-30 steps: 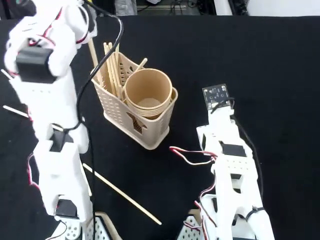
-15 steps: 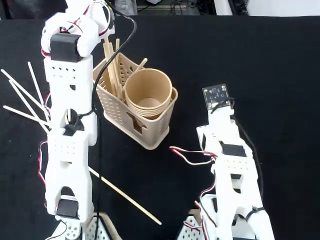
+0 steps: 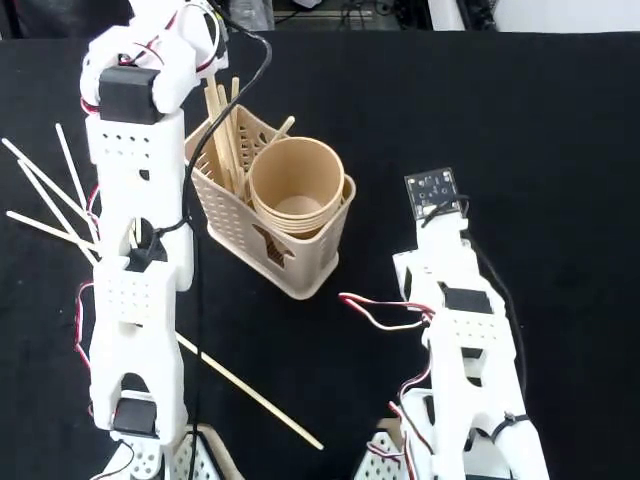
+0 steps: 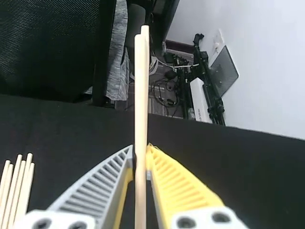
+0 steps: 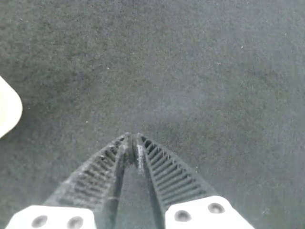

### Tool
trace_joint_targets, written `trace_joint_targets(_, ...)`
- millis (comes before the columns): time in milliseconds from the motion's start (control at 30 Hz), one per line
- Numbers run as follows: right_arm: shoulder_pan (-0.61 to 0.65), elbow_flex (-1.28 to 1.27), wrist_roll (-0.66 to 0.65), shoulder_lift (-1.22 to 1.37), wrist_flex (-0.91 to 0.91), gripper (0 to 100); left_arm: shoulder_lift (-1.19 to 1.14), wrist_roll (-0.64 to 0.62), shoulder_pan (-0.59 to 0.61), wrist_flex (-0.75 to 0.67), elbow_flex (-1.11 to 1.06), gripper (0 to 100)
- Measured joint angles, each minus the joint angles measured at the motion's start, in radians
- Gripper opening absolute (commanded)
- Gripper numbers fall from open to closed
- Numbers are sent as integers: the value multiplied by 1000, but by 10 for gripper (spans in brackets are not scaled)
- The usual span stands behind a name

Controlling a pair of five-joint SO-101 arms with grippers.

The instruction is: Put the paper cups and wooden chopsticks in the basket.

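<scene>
Left pincer (image 4: 139, 153) grips two chopsticks (image 4: 141, 86) between its tips, the sticks running straight out past them; that arm stands just beside the basket (image 3: 235, 225); right pincer (image 5: 131, 143) is pressed together on nothing, over bare tabletop (image 5: 214, 71); stacked cups (image 3: 297, 185) sit in the basket next to a bundle of sticks (image 3: 225, 140); loose sticks (image 3: 45, 200) lie on the tabletop at the arm's outer side; a single stick (image 3: 250, 392) lies nearer the arms' bases.

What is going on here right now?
The left gripper is shut on two wooden chopsticks, near the basket. The basket already holds the paper cups and a bunch of chopsticks. Other loose chopsticks lie on the black table. The right gripper is shut and empty over the table.
</scene>
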State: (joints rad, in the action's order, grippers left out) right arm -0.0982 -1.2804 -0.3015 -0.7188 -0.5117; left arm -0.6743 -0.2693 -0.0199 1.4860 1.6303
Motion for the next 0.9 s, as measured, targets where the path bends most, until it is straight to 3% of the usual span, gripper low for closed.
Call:
trace_joint_targets(300, 0, 0, 0, 0, 0, 13, 396, 2, 0, 112, 2, 28)
trace_joint_targets(533, 0, 0, 0, 0, 0, 13, 821, 75, 12, 258, 5, 28)
trace_joint_targets(900, 0, 0, 0, 0, 0, 13, 1499, 68, 249, 272, -2, 28)
